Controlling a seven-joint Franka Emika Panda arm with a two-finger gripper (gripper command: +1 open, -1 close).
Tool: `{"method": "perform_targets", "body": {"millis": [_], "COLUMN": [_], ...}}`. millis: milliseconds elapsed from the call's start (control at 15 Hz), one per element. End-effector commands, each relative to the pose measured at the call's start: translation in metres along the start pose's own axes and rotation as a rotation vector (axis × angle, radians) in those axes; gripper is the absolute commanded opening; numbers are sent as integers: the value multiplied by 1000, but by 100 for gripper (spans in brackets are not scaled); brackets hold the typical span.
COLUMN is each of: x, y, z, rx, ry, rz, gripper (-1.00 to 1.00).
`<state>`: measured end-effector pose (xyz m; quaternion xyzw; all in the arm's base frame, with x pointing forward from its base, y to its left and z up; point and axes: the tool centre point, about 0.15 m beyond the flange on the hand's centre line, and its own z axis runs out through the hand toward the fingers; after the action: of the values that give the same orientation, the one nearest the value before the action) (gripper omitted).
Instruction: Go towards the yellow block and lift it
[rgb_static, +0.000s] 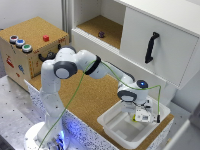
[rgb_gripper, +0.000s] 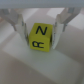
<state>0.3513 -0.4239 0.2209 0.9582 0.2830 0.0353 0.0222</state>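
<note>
- My tool (rgb_static: 141, 116) hangs in the lower right of the exterior frame, over a white tray (rgb_static: 112, 123) that sits on the cork-topped worktop (rgb_static: 92, 97).
- In the wrist view my tool (rgb_gripper: 41, 31) is clamped on the yellow block (rgb_gripper: 40, 37): one of the fingers (rgb_gripper: 21, 26) presses one side of the cube and the other finger presses the opposite side.
- The yellow block fills the middle of the wrist frame, tilted a little, with dark letter-like marks on two faces that look like an N and an R.
- Behind the block in the wrist frame I see only pale, blurred white surface; I cannot tell from it whether the block touches the tray floor or hangs clear of it.
- In the exterior view the yellow block (rgb_static: 135, 118) shows only as a tiny yellow speck at my fingertips, over the inside of the tray.
- My arm (rgb_static: 100, 67) stretches from its base at the lower left of the exterior frame across to the tray, with a green cable (rgb_static: 75, 97) draped along it.
- A small red cube (rgb_static: 46, 38) rests on top of a cork-covered box (rgb_static: 30, 47) in the upper left of the exterior frame, well apart from my tool; three round buttons (rgb_static: 20, 43) sit near it on the same top.
- A small dark purple object (rgb_static: 101, 34) lies on the shelf of a white cabinet (rgb_static: 150, 45) in the upper middle of the frame, beside a door with a black handle (rgb_static: 151, 47).
</note>
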Motion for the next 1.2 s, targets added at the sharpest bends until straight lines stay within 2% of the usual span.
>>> {"method": "perform_targets", "body": {"millis": [0, 267, 467, 733, 933, 1133], "x": [18, 41, 61, 96, 130, 148], "y": [20, 11, -17, -59, -97, -122], "z": [-51, -123, -143, -148, -145, -127], "rx": [-27, -55, -24, 5, 32, 56], "ry": [60, 169, 197, 215, 189, 146], "rz": [169, 234, 210, 250, 289, 344], "gripper": [-100, -100, -100, -100, -100, -100]}}
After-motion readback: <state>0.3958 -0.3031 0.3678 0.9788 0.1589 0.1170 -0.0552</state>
